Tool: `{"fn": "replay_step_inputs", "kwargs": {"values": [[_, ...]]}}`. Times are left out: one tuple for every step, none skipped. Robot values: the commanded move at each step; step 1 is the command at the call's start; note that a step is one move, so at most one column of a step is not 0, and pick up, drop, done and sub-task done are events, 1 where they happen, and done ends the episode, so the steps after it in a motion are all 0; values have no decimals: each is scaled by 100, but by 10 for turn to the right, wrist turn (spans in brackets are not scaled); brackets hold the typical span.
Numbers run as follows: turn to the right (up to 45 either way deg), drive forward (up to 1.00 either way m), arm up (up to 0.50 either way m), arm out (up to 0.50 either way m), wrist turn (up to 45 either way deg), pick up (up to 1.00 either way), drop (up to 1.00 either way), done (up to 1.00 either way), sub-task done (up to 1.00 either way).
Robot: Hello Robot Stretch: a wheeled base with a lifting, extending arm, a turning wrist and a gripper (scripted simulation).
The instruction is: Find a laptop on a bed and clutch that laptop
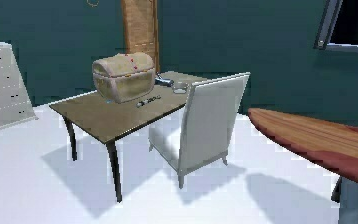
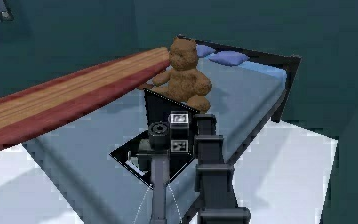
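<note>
Laptop [image 2: 159, 106] is sitting on the bed [image 2: 252, 100] with its screen up, just in front of a brown teddy bear [image 2: 184, 75]. Tool [image 2: 145, 156] is hanging right at the laptop, and I can't tell if it's holding anything. Long reddish board [image 2: 67, 95] is running past the bear, and blue pillows [image 2: 227, 58] are lying at the bed's far end.
</note>
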Motion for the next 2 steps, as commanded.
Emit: {"fn": "replay_step_inputs", "kwargs": {"values": [[0, 0, 0, 0, 450, 0, 0, 0, 0], [0, 0, 0, 0, 450, 0, 0, 0, 0]]}}
